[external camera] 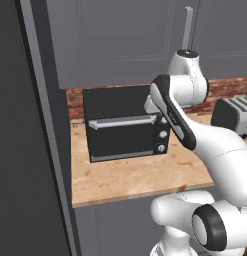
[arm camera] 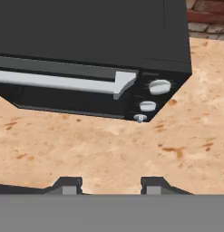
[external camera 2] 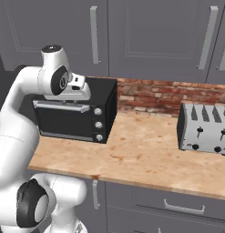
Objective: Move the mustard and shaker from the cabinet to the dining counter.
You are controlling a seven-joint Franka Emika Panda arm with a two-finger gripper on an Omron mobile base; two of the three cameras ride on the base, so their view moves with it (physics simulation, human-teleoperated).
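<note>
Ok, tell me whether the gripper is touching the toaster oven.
Apart. In the hand view the gripper fingertips stand over bare wood worktop, with a clear strip of it between them and the toaster oven.

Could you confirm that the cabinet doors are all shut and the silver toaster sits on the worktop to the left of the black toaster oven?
Not quite: the silver toaster sits to the right of the black toaster oven, as the right base view shows. The cabinet doors are indeed shut, and both appliances stand on the worktop.
</note>
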